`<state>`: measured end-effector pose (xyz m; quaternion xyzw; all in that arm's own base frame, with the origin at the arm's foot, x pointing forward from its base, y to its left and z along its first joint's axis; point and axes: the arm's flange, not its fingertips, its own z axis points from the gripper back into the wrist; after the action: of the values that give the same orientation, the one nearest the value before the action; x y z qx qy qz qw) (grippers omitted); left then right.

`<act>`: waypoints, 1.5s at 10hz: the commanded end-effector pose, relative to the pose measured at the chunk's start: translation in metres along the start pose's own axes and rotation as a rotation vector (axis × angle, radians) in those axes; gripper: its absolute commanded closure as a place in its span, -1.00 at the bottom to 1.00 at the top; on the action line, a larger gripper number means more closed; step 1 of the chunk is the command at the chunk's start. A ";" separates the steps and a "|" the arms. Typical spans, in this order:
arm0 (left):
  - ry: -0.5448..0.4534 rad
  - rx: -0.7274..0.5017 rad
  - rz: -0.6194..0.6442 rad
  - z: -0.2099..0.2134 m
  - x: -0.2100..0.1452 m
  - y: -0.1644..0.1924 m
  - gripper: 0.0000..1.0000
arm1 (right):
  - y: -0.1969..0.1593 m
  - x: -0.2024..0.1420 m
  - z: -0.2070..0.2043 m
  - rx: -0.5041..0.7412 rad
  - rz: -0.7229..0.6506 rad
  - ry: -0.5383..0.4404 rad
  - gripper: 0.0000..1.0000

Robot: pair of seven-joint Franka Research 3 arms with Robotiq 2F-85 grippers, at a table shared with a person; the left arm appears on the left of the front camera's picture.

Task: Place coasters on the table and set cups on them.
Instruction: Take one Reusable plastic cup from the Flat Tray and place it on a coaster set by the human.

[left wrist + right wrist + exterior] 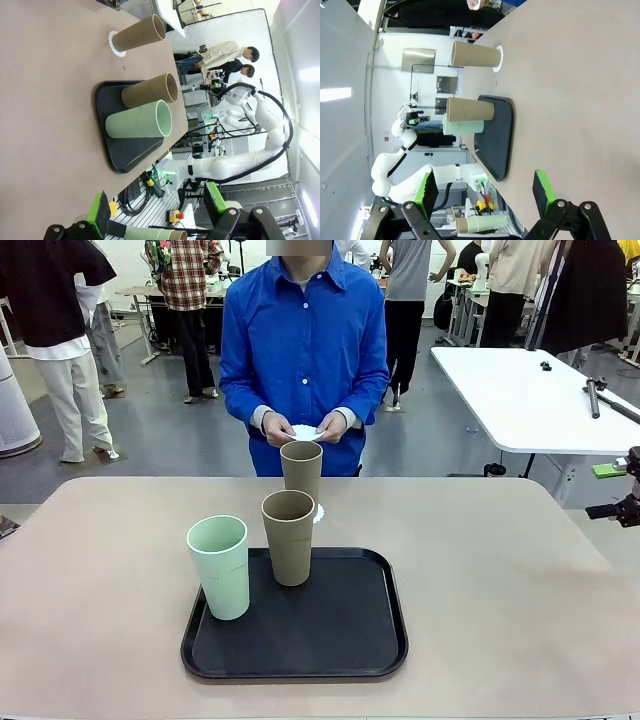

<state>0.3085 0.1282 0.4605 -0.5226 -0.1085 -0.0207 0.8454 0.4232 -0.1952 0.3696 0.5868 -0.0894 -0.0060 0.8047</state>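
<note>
Left gripper [156, 207]: jaws spread wide, nothing between the green pads. Right gripper [485, 194]: likewise spread and empty. Both are well apart from the cups.

One tan cup [301, 468] stands upright on a coaster [319, 511] on the table [520, 580], just beyond the black tray [350, 640]. The second tan cup [288, 537] and the mint cup [219, 566] stand upright on the tray, side by side. The person's hands [332, 426] hold spare coasters [306, 431], possibly two; the count is unclear.
</note>
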 end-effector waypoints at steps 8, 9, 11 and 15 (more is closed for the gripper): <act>-0.009 -0.013 -0.010 0.001 -0.001 0.000 -1.00 | 0.002 0.011 0.005 0.006 0.010 0.015 -1.00; -0.009 -0.013 -0.010 0.001 -0.001 0.000 -1.00 | 0.002 0.011 0.005 0.006 0.010 0.015 -1.00; -0.009 -0.013 -0.010 0.001 -0.001 0.000 -1.00 | 0.002 0.011 0.005 0.006 0.010 0.015 -1.00; -0.009 -0.013 -0.010 0.001 -0.001 0.000 -1.00 | 0.002 0.011 0.005 0.006 0.010 0.015 -1.00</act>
<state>0.3085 0.1282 0.4605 -0.5227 -0.1085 -0.0207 0.8454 0.4316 -0.2016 0.3750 0.5916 -0.0860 0.0035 0.8016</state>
